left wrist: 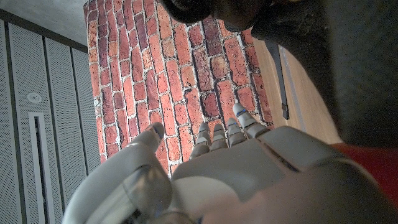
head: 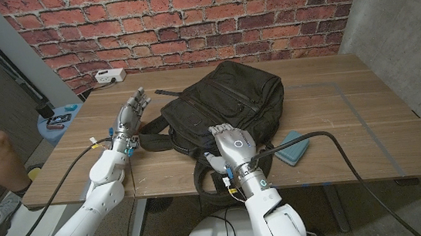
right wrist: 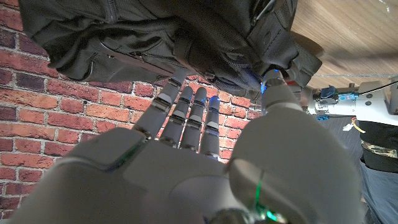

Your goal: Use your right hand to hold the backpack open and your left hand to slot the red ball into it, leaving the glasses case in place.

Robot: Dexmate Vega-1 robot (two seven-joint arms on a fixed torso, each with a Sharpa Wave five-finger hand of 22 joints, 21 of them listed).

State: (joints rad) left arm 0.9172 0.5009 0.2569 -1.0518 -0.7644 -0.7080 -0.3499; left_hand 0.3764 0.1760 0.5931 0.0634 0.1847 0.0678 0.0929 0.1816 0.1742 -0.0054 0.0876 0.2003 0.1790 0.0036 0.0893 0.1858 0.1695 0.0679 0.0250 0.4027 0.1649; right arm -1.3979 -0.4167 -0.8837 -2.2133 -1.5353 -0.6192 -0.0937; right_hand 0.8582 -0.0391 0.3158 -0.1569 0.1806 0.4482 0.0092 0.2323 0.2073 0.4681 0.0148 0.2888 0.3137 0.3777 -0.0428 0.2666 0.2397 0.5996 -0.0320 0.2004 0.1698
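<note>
2 spread robot hands (head: 132, 114) (head: 231, 141), 1 backpack (head: 224, 101), 1 glasses case (head: 293, 146).

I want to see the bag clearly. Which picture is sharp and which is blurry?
Head view: evenly lit and sharp, the whole backpack shows. Left wrist view: the backpack is a dark, out-of-focus blur, too close. Right wrist view: the right hand looks soft, while the backpack's fabric is fairly clear.

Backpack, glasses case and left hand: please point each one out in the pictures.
backpack (head: 224, 101), head view, on its black top panel.
glasses case (head: 293, 146), head view, on the middle of its teal lid.
left hand (head: 131, 114), head view, on the back of the hand.
</note>
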